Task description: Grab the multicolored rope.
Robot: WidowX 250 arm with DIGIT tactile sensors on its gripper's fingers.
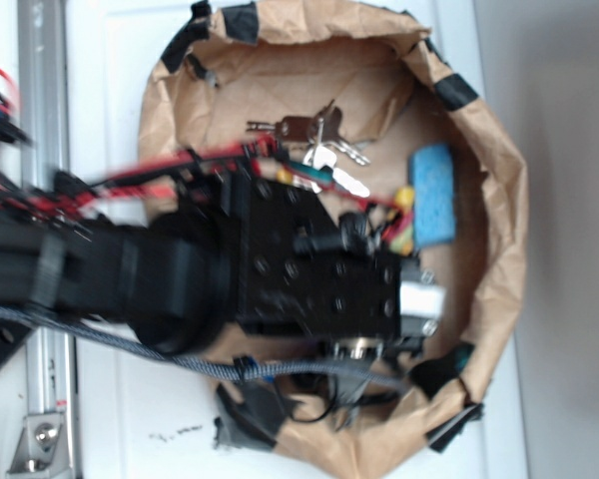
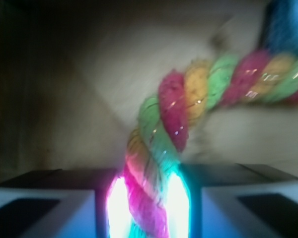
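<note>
Your gripper (image 2: 149, 208) has its jaws clamped on the thick twisted red-yellow-green rope (image 2: 188, 114); blue rectangular sponge (image 1: 433, 195) just beside.

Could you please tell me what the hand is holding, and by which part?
The hand grips the thick twisted red, yellow and green rope near one end, before its bend.

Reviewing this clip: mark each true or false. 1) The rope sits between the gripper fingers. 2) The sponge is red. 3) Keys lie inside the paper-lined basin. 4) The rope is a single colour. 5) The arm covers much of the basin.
1) True: in the wrist view the rope runs between the fingers of the gripper.
2) False: the sponge is blue.
3) True: keys lie on the paper.
4) False: red, yellow and green strands.
5) True: the arm hides much of it.
</note>
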